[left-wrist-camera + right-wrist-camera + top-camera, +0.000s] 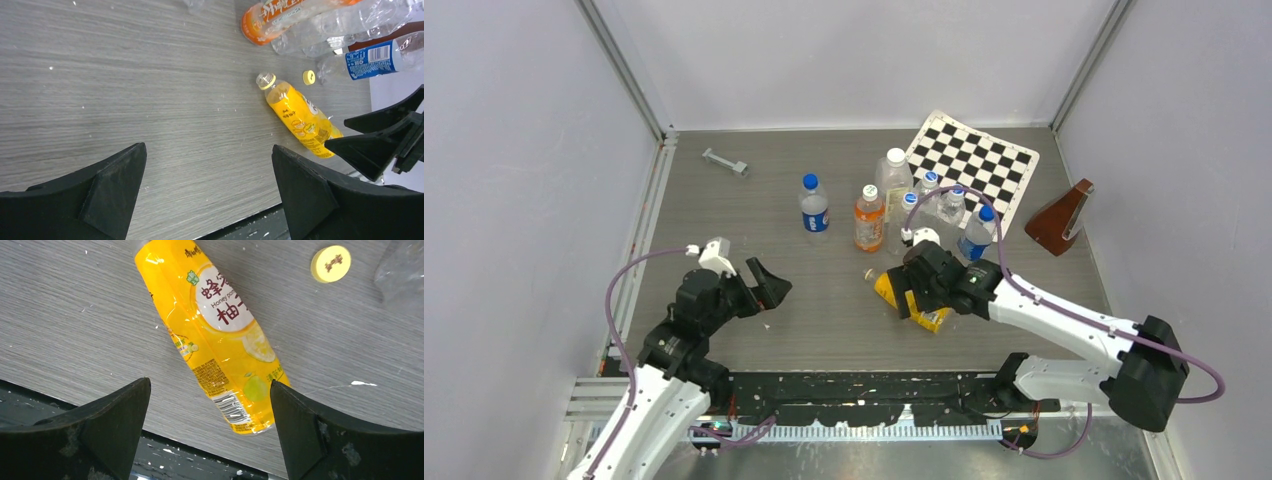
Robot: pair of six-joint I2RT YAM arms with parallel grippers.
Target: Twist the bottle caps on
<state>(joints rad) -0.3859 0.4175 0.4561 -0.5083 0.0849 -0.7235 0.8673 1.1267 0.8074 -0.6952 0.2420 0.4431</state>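
Grey surface (pixel 824 320) carries the juice bottle (pixel 220 335) lying flat, label reading "Honey pom", the rest unreadable; yellow cap (pixel 330 263) lies near it; right end effector (pixel 209 386) and left end effector (pixel 209 150) gape wide, empty

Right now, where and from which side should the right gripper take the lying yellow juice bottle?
Across its labelled mid-body, from above: the juice bottle lies flat, both long sides exposed, and the open right gripper hangs over its lower half.
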